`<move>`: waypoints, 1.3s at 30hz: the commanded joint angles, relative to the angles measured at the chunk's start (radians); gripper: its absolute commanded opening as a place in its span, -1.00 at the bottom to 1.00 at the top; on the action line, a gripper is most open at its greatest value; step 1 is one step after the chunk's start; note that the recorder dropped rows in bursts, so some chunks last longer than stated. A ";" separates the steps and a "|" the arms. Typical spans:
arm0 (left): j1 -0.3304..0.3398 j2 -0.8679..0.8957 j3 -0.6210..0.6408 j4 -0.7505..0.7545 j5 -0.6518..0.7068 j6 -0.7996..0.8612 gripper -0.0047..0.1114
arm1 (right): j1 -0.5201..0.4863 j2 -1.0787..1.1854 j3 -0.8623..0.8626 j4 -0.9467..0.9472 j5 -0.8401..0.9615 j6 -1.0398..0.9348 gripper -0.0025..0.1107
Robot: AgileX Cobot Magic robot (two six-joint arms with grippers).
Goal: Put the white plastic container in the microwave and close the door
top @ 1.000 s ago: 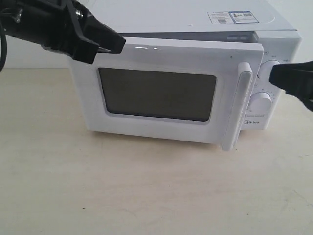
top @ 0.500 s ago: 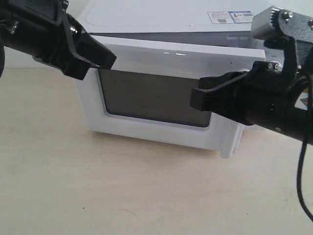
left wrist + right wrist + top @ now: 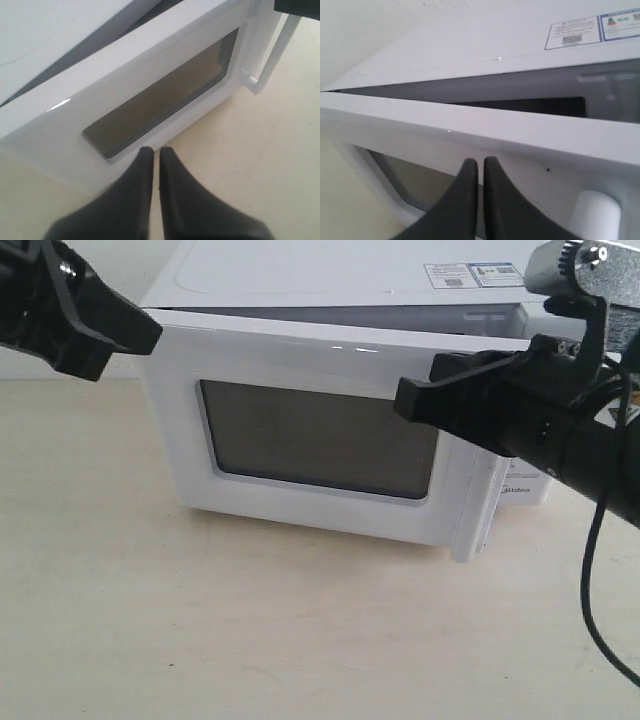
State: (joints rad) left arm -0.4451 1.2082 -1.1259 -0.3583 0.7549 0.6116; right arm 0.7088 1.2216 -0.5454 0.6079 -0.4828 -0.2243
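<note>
**Item: microwave** (image 3: 330,275). It stands on the far side of the counter (image 3: 300,640), with stickers (image 3: 475,275) on its top at the right.

**Item: door** (image 3: 300,355). Nearly shut, not latched. My right wrist view shows a dark wedge of a gap between its top edge and the body, widening toward the handle (image 3: 468,530) on the right.

**Item: container.** Not in view. The dark window (image 3: 320,435) shows nothing behind it, and I can make nothing out in the gap. As the counter does not carry it, I judge it is already inside.

**Item: my left fingers** (image 3: 135,332). Narrow, almost together, holding nothing. They are at the door's top left corner, by the hinge side, just beside it rather than on it.

**Item: my right fingers** (image 3: 420,400). Also narrow, only a sliver between them, and empty. They are in front of the door's right part, near the handle. I cannot tell whether they touch.

**Progress.** Loading looks done. What is left is the last push to seat the door.

**Change since a second ago.**
- The door then stood a little further in at the handle end. It has swung slightly further out.
- My right fingers were out at the far right edge and have come across in front of the door.
- My left fingers lay over the door's upper left and have drawn back leftward, off its face.
</note>
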 commanded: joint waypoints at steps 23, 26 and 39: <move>-0.006 -0.027 -0.004 -0.011 0.104 -0.082 -0.84 | 0.406 0.188 -0.002 0.602 -0.659 -0.485 -0.96; -0.006 -0.027 -0.004 -0.018 0.125 -0.082 -0.84 | 0.403 0.199 -0.002 0.601 -0.682 -0.470 -0.96; -0.006 -0.027 -0.004 -0.053 0.135 -0.082 -0.84 | 0.277 0.221 -0.005 0.482 -0.578 -0.363 -0.96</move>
State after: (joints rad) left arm -0.4451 1.1882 -1.1259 -0.3977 0.8849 0.5388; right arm 1.0084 1.4401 -0.5454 1.1247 -1.0937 -0.6190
